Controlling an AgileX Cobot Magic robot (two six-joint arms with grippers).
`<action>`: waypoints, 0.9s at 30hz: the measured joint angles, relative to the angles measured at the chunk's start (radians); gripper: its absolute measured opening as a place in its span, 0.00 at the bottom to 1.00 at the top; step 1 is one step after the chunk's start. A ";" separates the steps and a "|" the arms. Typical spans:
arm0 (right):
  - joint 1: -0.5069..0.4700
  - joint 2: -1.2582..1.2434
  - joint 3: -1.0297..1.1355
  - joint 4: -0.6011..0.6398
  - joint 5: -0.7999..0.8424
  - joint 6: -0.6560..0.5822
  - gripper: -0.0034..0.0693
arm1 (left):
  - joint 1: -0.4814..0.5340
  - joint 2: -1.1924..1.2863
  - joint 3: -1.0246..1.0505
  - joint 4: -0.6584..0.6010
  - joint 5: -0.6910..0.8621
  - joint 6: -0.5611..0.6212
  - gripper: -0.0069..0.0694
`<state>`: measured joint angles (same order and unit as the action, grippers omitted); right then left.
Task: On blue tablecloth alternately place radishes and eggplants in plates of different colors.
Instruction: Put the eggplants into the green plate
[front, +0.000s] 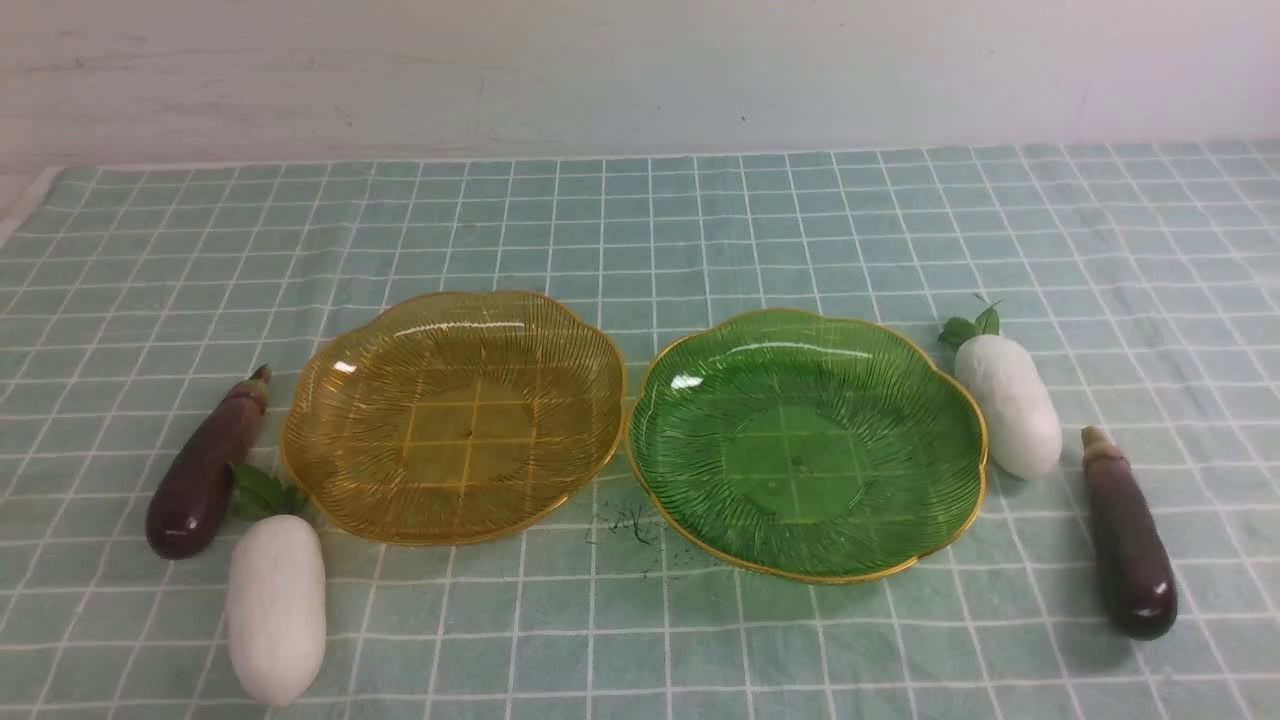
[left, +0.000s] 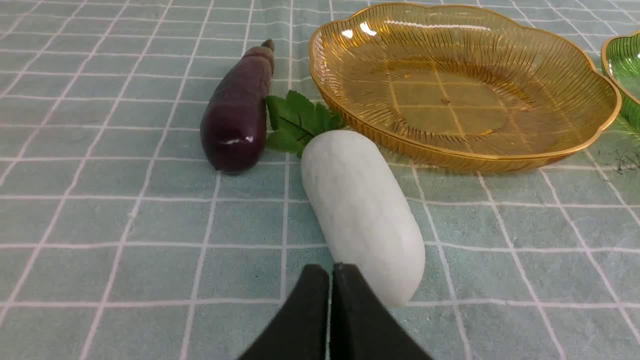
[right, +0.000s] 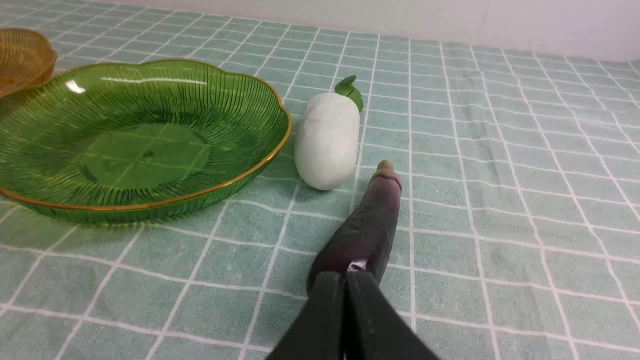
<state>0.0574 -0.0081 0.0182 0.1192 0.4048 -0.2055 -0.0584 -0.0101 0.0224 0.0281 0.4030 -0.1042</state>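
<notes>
On the blue tablecloth (front: 700, 220) stand an empty amber plate (front: 330, 400) and an empty green plate (front: 900, 400), side by side. Left of the amber plate lie an eggplant (front: 205, 465) and a radish (front: 275, 605). Right of the green plate lie a radish (front: 1010, 400) and an eggplant (front: 1130, 540). No gripper shows in the front view. My left gripper (left: 331, 270) is shut and empty, just short of the left radish (left: 360, 210). My right gripper (right: 345, 277) is shut and empty, just short of the right eggplant (right: 367, 230).
A pale wall runs behind the cloth's far edge. A small dark scribble mark (front: 630, 525) lies on the cloth between the plates' near rims. The cloth's left edge (front: 25, 205) shows at the far left.
</notes>
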 joint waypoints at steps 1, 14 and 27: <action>0.000 0.000 0.000 0.000 0.000 0.000 0.03 | 0.000 0.000 0.000 0.000 0.000 0.000 0.08; 0.000 0.000 0.000 0.000 0.000 -0.003 0.03 | 0.000 0.000 0.000 0.000 0.000 0.000 0.08; 0.000 0.000 0.000 0.000 0.000 -0.015 0.03 | 0.000 0.000 0.002 -0.059 -0.009 0.000 0.08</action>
<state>0.0574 -0.0081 0.0182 0.1192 0.4048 -0.2206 -0.0584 -0.0101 0.0244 -0.0305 0.3943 -0.1042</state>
